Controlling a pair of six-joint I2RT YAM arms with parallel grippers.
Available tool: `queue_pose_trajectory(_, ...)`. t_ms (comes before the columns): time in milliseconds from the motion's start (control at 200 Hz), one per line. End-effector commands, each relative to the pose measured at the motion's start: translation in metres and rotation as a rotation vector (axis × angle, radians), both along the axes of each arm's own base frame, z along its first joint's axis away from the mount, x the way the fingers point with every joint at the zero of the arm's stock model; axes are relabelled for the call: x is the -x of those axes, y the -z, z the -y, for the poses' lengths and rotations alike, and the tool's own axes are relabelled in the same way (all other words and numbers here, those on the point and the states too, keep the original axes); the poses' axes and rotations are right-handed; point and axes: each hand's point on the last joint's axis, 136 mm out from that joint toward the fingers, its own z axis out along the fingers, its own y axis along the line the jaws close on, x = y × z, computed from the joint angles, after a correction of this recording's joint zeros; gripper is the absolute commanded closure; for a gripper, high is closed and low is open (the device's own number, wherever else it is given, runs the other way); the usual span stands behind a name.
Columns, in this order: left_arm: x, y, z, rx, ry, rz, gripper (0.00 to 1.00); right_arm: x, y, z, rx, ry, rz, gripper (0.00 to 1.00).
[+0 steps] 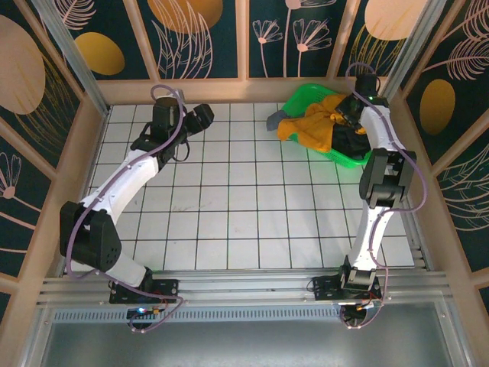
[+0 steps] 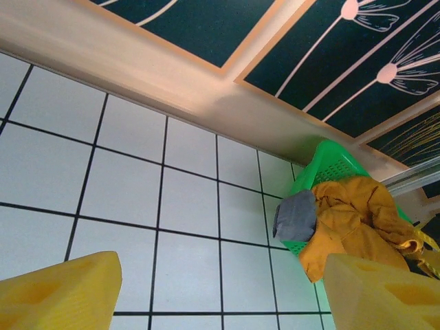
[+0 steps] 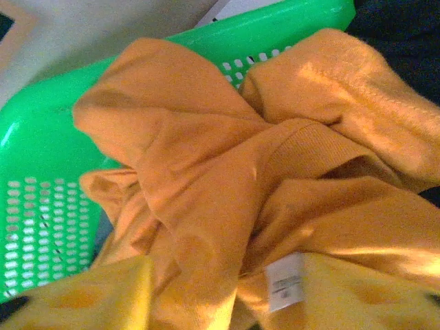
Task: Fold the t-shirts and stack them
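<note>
The crumpled mustard-orange t-shirt (image 1: 309, 126) lies in the green mesh basket (image 1: 304, 95) at the back right, spilling over its front rim. A grey t-shirt (image 1: 275, 118) hangs over the basket's left edge, and a black t-shirt (image 1: 353, 142) lies under the right arm. My right gripper (image 1: 348, 112) is down in the basket. In the right wrist view its fingers (image 3: 75, 299) stand wide apart, open, with folds of the mustard-orange t-shirt (image 3: 227, 158) and its white label (image 3: 285, 282) between them. My left gripper (image 1: 200, 116) hovers open over bare tiles at the back left, well apart from the basket.
The left wrist view looks along the tiled floor to the basket (image 2: 330, 161), the grey t-shirt (image 2: 295, 216) and the mustard-orange t-shirt (image 2: 350, 220). A wooden-framed patterned wall (image 1: 244, 38) bounds the back and sides. White tiles (image 1: 244, 206) cover the middle and front.
</note>
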Motion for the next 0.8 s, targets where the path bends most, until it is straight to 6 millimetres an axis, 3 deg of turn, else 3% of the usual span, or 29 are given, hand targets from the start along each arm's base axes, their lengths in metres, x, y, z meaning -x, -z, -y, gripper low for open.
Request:
queue_pose_trajectory(0,0.009,-0.004,-0.001,-0.001,0.008,0.001,0.26,-0.006,-0.001,-0.002,-0.034,-0.007,0.007,0.60)
queue_pose_trajectory(120,0.010,-0.003,0.001,-0.003,0.017,-0.003,0.31,-0.007,-0.016,-0.003,-0.027,-0.014,0.046,0.89)
queue_pose_trajectory(195,0.010,-0.004,0.001,-0.005,0.021,0.000,0.35,-0.007,-0.037,0.000,-0.006,-0.009,0.097,1.00)
queue_pose_trajectory(285,0.010,-0.006,0.000,-0.009,0.018,0.005,0.40,-0.005,-0.073,0.002,0.024,0.001,0.182,1.00)
queue_pose_trajectory(455,0.009,-0.013,-0.005,-0.021,-0.007,0.020,0.49,0.005,-0.179,-0.011,0.105,-0.036,0.444,1.00)
queue_pose_trajectory(651,0.007,-0.023,-0.016,-0.041,-0.066,0.034,0.55,0.035,-0.292,-0.056,0.179,-0.132,0.712,1.00)
queue_pose_trajectory(791,0.009,-0.034,-0.023,-0.042,-0.105,0.049,0.55,0.078,-0.367,-0.103,0.206,-0.256,0.947,1.00)
